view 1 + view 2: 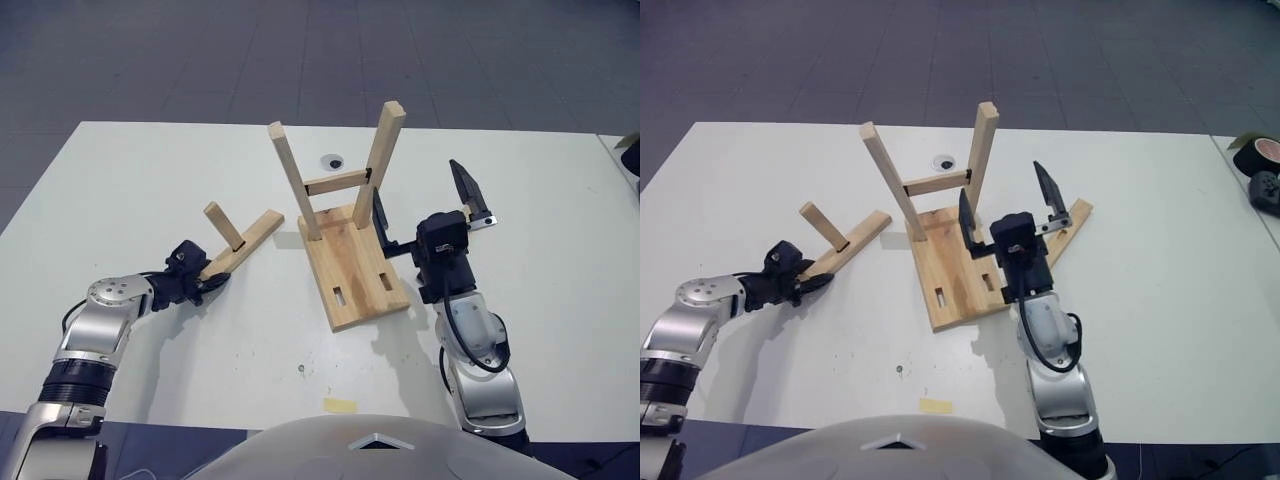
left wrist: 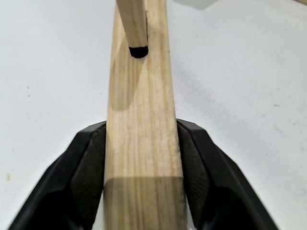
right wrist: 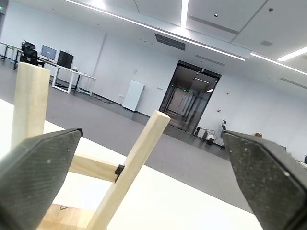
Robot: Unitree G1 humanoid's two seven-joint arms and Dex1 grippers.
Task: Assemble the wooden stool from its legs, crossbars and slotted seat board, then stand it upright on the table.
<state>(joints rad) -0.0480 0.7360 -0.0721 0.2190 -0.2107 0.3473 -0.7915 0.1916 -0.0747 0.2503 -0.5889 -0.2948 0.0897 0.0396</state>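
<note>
Pale squared timber on a smooth white tabletop (image 1: 150,180), stool half built.
The flat slotted seat board (image 1: 355,265) lies mid-table with two square-section legs (image 1: 295,180) standing tilted in it, joined by a thin crossbar (image 1: 337,183). The left gripper (image 1: 205,282), forearm low, has its black ribbed jaws clamped on a loose leg (image 1: 243,245) lying flat, a short crossbar (image 1: 224,224) rising from it. The right gripper (image 1: 1002,195) points upward beside the board, jaws spread wide.

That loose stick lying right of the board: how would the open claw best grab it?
Probably around the middle of the leg, from above, with the right gripper closing across its narrow width: it lies flat on the table with both long sides free.
</note>
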